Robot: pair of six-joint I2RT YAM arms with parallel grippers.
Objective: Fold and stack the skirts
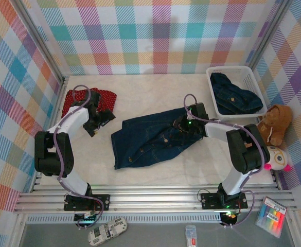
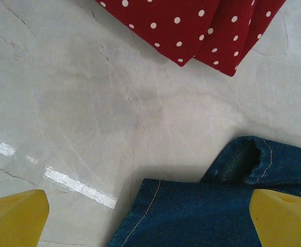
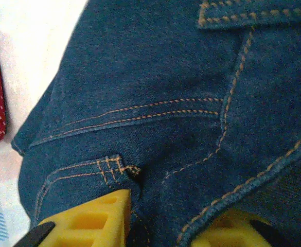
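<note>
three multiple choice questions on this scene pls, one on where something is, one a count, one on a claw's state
1. Where does the red dotted skirt lie?
A on the teddy bear
B at the left rear of the table
C at the near right corner

2. How many denim pieces show from above?
A two
B one
C four

3. How is the left claw?
A shut on the teddy bear
B shut on a fold of cloth
C open

Answers
1 B: it lies flat on the tabletop, far left, beside the left arm.
2 A: one denim skirt is spread in the middle, and a second denim garment sits in the white basket.
3 C: its yellow fingers stand wide apart, with nothing held between them.
</note>
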